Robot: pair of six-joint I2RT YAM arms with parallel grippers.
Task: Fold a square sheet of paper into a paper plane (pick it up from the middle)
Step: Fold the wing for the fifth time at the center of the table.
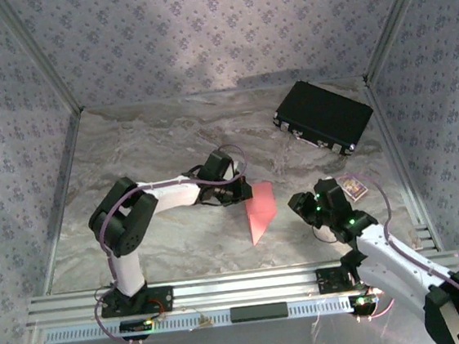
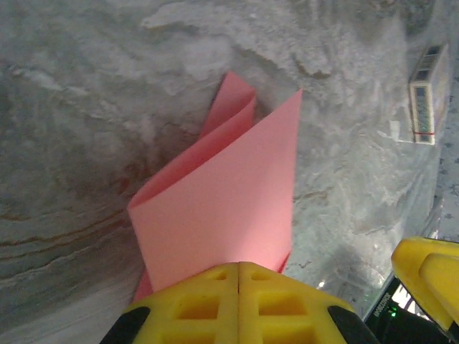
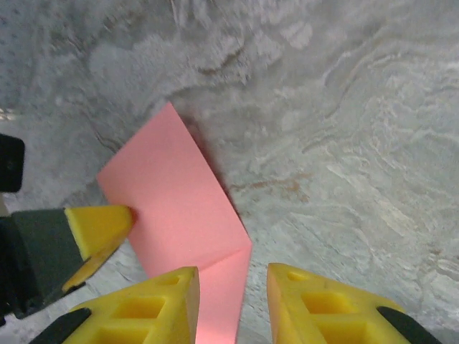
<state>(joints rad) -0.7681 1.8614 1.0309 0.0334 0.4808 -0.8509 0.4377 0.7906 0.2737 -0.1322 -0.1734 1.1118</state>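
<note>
- Pink paper sheet [image 1: 260,211] sitting folded on marble table [image 1: 145,148], nearer arm bases than black case [image 1: 322,117], left of it, well apart.
- Left gripper [image 2: 239,266]: jaws together, clamping sheet's edge on side turned away from case; upper layer bowing up, fold loose.
- Right gripper [image 3: 233,276]: jaws apart, hovering off to right of sheet; contact not discernible.
- Judgement: left should be anchoring while right is pressing flat along fold; aligning edges first, or crease is going skew.
</note>
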